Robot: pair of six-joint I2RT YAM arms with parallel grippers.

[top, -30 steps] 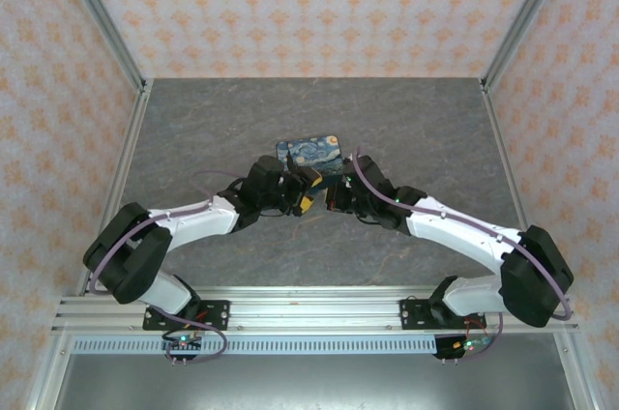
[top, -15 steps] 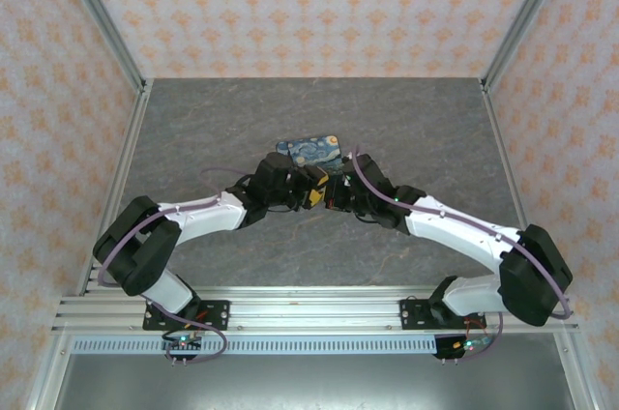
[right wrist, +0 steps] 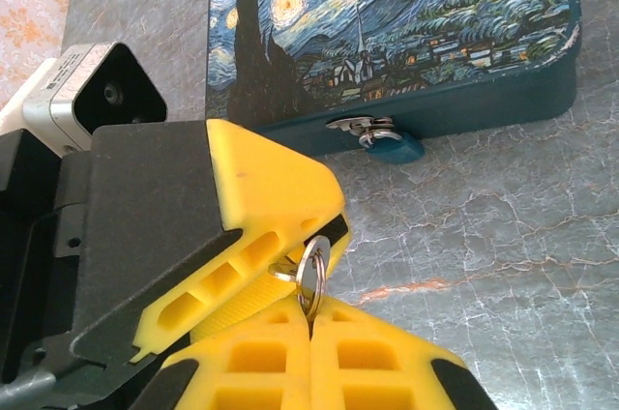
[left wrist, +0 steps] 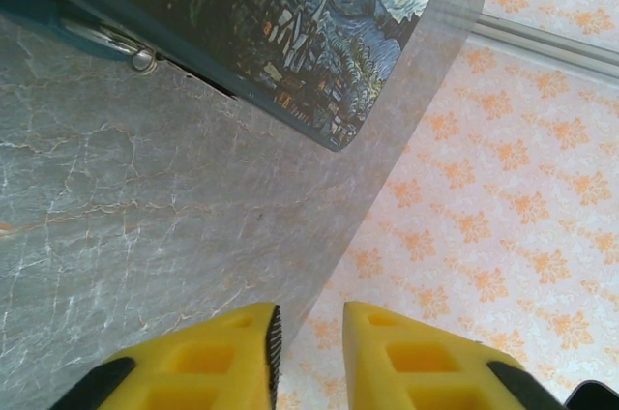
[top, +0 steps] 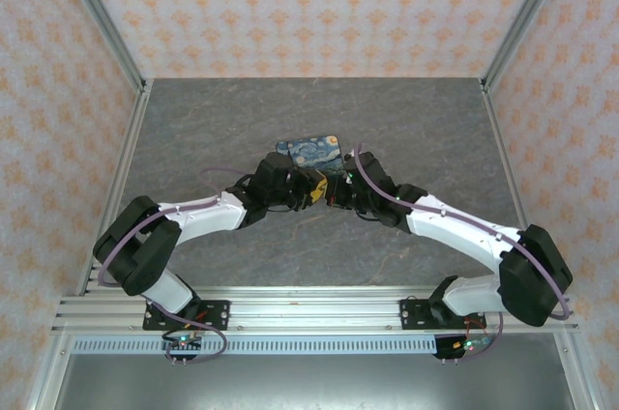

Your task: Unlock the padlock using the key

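Top external view: our left pincer has slid in against the right pincer. Left is narrow, with nothing in it; right pinches the key by its ring. The padlock hangs on the painted box's front edge, still locked, we think. Bare tabletop beside it leaves room.

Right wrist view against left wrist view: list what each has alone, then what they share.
Right wrist view: the key, just its ring showing, pinched in the shut right gripper. Left wrist view: a metal rail along the wall. Both: the painted box on the gray table, the hanging padlock, and the left gripper, fingers apart, nothing between.
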